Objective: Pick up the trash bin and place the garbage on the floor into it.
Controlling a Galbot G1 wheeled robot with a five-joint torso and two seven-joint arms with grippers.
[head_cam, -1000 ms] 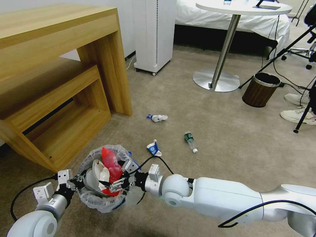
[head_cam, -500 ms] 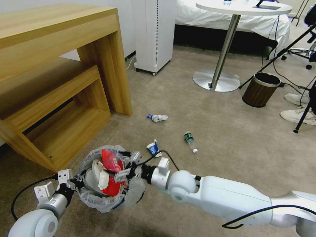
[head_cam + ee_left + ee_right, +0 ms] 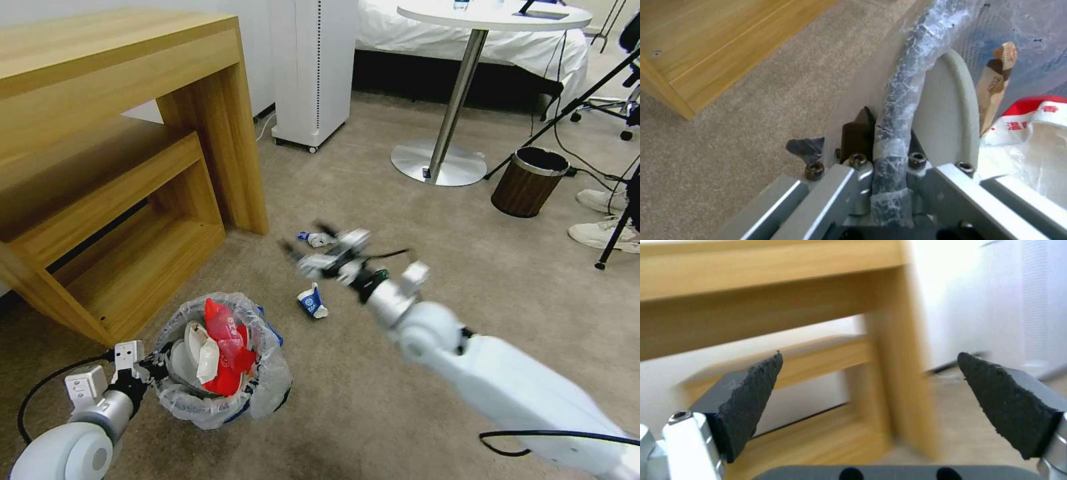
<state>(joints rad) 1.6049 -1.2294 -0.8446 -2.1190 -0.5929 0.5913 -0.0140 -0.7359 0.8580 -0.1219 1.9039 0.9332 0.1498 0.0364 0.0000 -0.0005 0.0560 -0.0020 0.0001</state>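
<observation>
Left gripper (image 3: 155, 369) clenches the trash bin (image 3: 220, 407) rim (bag-wrapped); right gripper (image 3: 308, 245), fingers spread and empty, hangs above the blue-white wrapper (image 3: 311, 301).

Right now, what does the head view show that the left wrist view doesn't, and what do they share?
Head view alone: the right gripper open above the carpet, a blue-white wrapper, a crumpled wrapper, and the brown bin.

Left wrist view alone: the left gripper's jaws shut on the bagged rim, and a brown paper strip inside.

Both: the trash bin, its red-white carton, and the wooden desk.
</observation>
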